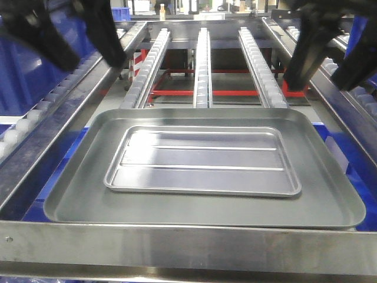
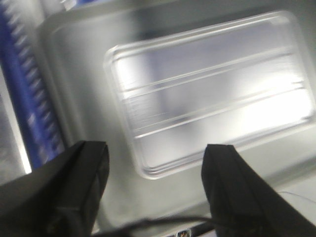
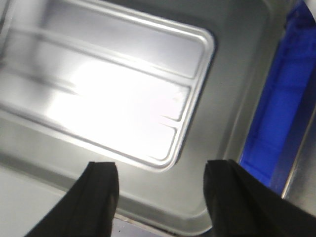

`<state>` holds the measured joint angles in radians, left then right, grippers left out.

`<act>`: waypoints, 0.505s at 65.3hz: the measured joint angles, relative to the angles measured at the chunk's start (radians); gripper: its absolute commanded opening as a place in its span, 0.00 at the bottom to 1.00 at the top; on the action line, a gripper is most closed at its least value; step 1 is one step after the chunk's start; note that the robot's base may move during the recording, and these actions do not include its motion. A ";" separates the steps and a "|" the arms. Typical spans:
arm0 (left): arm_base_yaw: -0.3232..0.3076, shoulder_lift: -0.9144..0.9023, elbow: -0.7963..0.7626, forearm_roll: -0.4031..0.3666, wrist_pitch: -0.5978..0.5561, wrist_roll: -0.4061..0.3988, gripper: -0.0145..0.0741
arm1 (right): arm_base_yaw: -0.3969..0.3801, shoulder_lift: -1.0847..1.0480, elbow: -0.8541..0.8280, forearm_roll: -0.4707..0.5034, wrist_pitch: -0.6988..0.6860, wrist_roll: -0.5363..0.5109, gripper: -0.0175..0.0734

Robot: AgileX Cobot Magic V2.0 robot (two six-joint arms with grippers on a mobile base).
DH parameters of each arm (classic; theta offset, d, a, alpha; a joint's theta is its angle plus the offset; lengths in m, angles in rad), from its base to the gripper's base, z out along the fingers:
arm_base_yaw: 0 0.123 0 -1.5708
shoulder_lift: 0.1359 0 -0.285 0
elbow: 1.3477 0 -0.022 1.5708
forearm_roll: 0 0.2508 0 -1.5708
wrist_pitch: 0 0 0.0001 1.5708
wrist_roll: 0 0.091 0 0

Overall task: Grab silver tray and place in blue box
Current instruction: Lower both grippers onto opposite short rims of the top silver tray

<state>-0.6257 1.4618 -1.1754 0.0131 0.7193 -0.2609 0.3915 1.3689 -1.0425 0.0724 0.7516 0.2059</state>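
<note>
The silver tray (image 1: 203, 160) lies flat inside a larger dull grey tray (image 1: 76, 200), its two ridges running left to right. Bits of the blue box (image 1: 349, 168) show past the grey tray's side edges. My left gripper (image 1: 91, 59) hangs open above the far left corner. Over the far right hovers my right gripper (image 1: 324, 79), open too. In the left wrist view the open gripper (image 2: 155, 158) is over the grey tray's floor (image 2: 79, 89), just off a corner of the silver tray (image 2: 212, 94). The right gripper (image 3: 160, 173) is above the grey tray (image 3: 232, 74), near a corner of the silver tray (image 3: 113, 98) and the blue box (image 3: 276, 108).
Three roller rails (image 1: 202, 65) run away behind the trays, over a red frame (image 1: 235, 92). Sloping roller tracks (image 1: 53, 118) flank both sides. A steel cross bar (image 1: 188, 247) spans the near edge. Blue bins (image 1: 23, 76) stand at the far left.
</note>
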 measured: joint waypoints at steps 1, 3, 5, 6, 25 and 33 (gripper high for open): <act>0.000 0.012 -0.008 0.008 0.006 -0.012 0.53 | 0.000 0.011 -0.007 -0.007 0.003 0.009 0.73; -0.002 0.040 -0.023 0.020 0.017 -0.033 0.53 | -0.004 0.032 -0.021 -0.019 0.008 0.029 0.73; -0.004 0.067 -0.040 0.029 0.025 -0.052 0.53 | -0.004 0.056 -0.036 -0.034 0.012 0.055 0.73; -0.004 0.078 -0.047 0.031 0.030 -0.058 0.53 | -0.006 0.065 -0.044 -0.039 0.012 0.064 0.73; -0.008 0.235 -0.147 0.065 0.044 -0.161 0.53 | -0.006 0.213 -0.078 -0.079 -0.027 0.124 0.73; -0.008 0.286 -0.169 0.076 0.044 -0.180 0.53 | -0.006 0.255 -0.078 -0.080 -0.056 0.126 0.73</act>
<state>-0.6337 1.7474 -1.3448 0.0892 0.7632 -0.4412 0.3858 1.6242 -1.1201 -0.0075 0.6956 0.3322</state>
